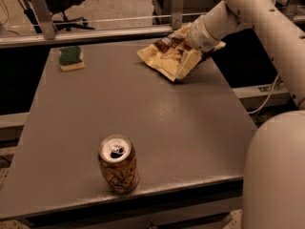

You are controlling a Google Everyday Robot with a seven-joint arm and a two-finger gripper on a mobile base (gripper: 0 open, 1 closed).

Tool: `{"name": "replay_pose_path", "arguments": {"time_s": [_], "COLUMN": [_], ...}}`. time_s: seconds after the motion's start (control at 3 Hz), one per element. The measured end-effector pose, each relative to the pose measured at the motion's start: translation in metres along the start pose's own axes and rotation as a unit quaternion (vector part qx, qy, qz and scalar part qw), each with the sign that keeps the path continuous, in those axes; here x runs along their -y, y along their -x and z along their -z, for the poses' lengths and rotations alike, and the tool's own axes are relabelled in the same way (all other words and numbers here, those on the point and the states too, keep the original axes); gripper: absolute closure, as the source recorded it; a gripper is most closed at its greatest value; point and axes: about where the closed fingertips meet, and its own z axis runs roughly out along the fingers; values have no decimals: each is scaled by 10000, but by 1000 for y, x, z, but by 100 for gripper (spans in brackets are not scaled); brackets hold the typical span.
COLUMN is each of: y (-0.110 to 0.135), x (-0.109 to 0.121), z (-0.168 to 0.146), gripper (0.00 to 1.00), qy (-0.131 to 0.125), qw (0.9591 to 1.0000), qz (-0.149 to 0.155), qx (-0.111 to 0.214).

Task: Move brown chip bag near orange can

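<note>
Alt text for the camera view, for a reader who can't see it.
The robot's gripper meets the right end of a brown chip bag at the far right of the table; an orange can stands upright near the front edge, well apart from the bag. A green-and-yellow sponge lies at the far left corner.
</note>
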Motion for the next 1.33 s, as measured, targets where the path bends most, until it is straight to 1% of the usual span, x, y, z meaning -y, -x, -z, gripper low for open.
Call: {"name": "replay_pose_path", "arguments": {"time_s": [0.33, 0.67, 1.0, 1.33], "y": [-5, 9, 35, 61], "x": [2, -3, -21, -51], "z": [-6, 13, 46, 75], "gripper": [41, 64, 87, 100], "qy": [54, -4, -62, -108], "qw": [10000, 9999, 9995, 9991], "qz": [-52, 27, 151, 204], "qx": [46, 146, 277, 345]}}
